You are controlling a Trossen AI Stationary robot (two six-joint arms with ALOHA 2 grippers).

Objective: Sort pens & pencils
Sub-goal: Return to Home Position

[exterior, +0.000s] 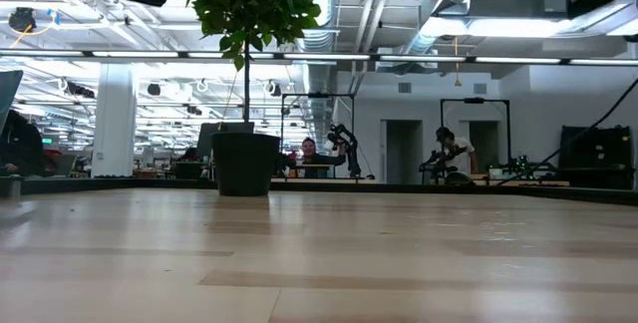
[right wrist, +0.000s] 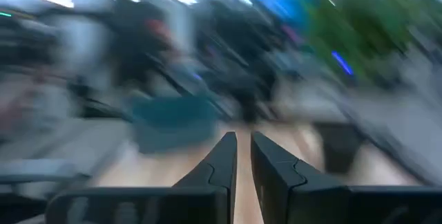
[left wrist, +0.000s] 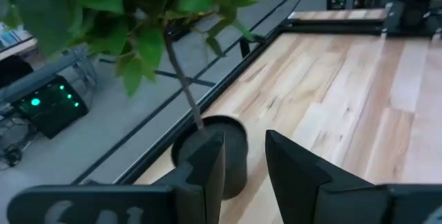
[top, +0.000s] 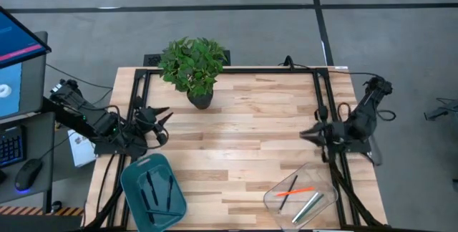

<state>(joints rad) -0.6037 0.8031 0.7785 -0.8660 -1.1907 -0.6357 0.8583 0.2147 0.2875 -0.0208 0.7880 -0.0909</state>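
Tabletop bins (top: 129,180) hold pens & pencils (top: 294,191), apart from released left gripper (top: 165,123) and slightly open right gripper (top: 303,134).

**Camera placement, four views**

We log the high view as looking straight down from well above, taking in the whole table (top: 250,117), both arms and the floor around it. The low view sits at table-top height and faces level across the boards into the room behind. Both share the potted plant (top: 192,64). The left wrist view looks closely past the left hand (left wrist: 243,137) at that same plant's pot and along the table's edge. The right wrist view faces past the right hand (right wrist: 242,135) across the table, toward the teal bin (right wrist: 173,122).
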